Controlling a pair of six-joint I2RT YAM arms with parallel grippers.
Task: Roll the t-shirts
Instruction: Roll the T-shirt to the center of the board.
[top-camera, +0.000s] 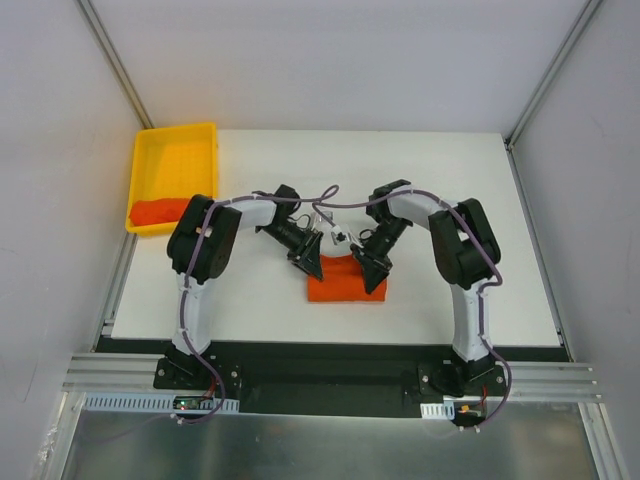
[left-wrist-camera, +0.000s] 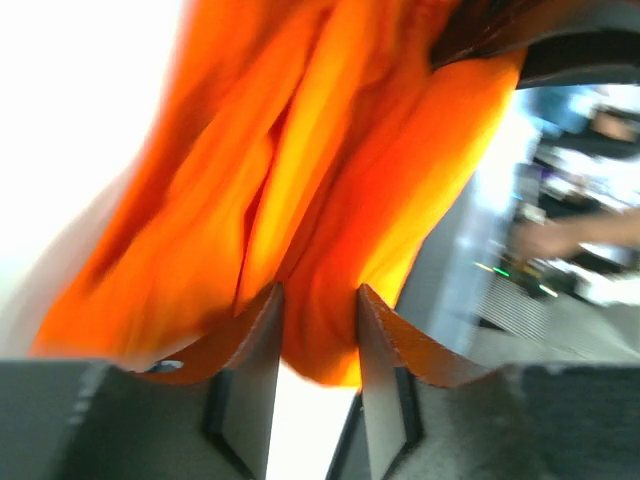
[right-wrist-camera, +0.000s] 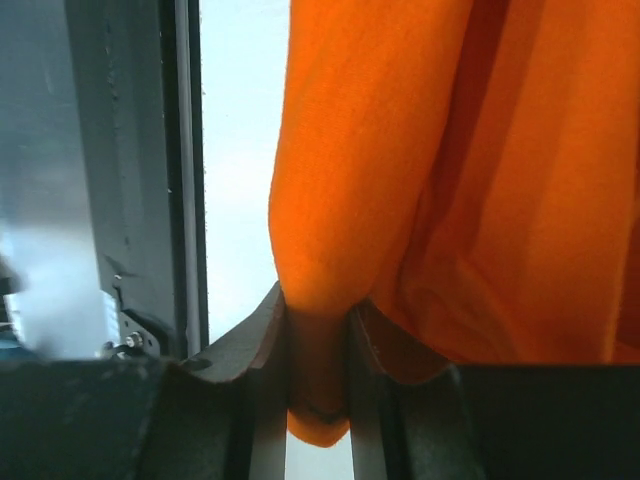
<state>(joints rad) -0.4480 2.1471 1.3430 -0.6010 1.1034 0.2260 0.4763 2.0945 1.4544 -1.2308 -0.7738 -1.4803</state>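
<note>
Right end effector pinches a fold of the bright orange soft cloth t-shirt. Left end effector stands parted around another fold; whether it grips, I cannot tell. Only the top view shows the folded shirt's long axis running left-to-right on the white worktop.

Blurred t-shirt, cut off at the left wrist view's top
</note>
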